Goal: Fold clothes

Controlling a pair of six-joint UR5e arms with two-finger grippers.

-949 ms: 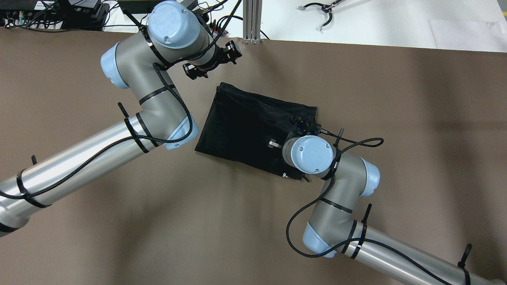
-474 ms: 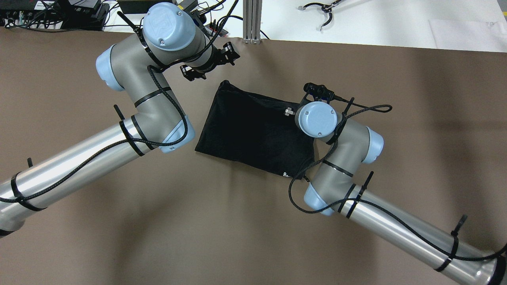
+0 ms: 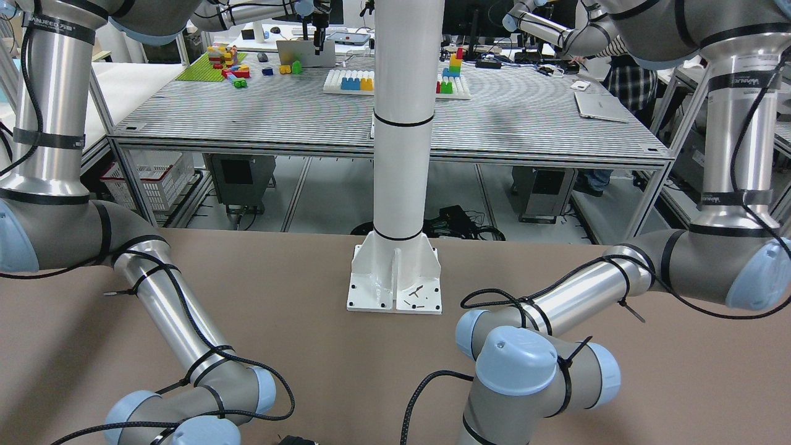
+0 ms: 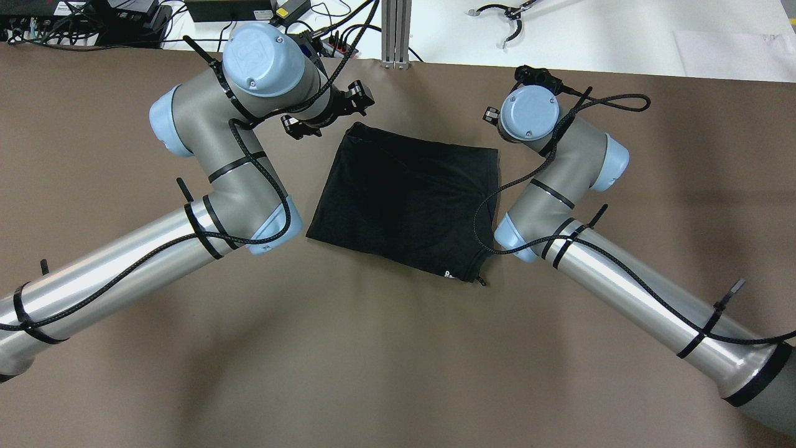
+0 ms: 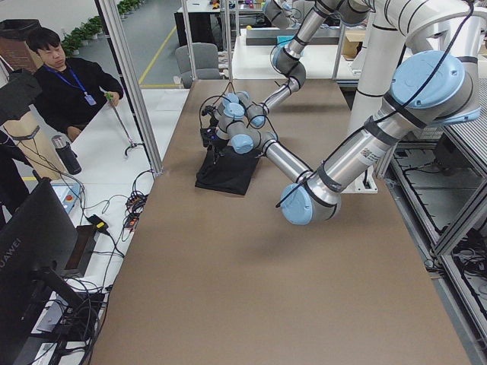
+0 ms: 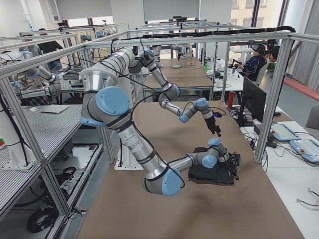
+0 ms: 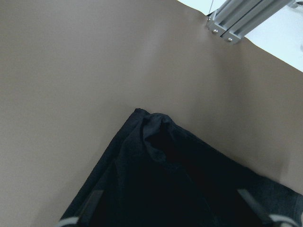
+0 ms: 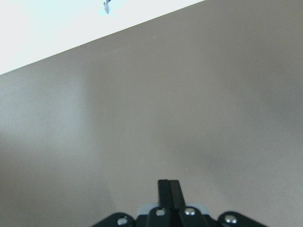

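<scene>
The clothes (image 4: 404, 199) are one black piece of fabric, folded into a rough rectangle and lying flat mid-table. It also shows in the left wrist view (image 7: 189, 189), with a small bump at its far left corner. My left gripper (image 7: 170, 208) hovers over that corner with its fingertips (image 7: 94, 201) wide apart and nothing in it. My right gripper (image 8: 168, 189) is shut and empty. It hangs over bare brown table beyond the cloth's far right corner, under the right wrist (image 4: 525, 112).
An aluminium post (image 4: 395, 37) stands at the table's far edge, with cables and boxes (image 4: 93, 18) to its left. A white post's base plate (image 3: 395, 284) sits at the robot side. A person (image 5: 68, 84) stands beyond the far edge.
My right arm has swung from over the cloth's near right part to beyond its far right corner, off the cloth. My left arm shifted slightly. The cloth stayed flat.
</scene>
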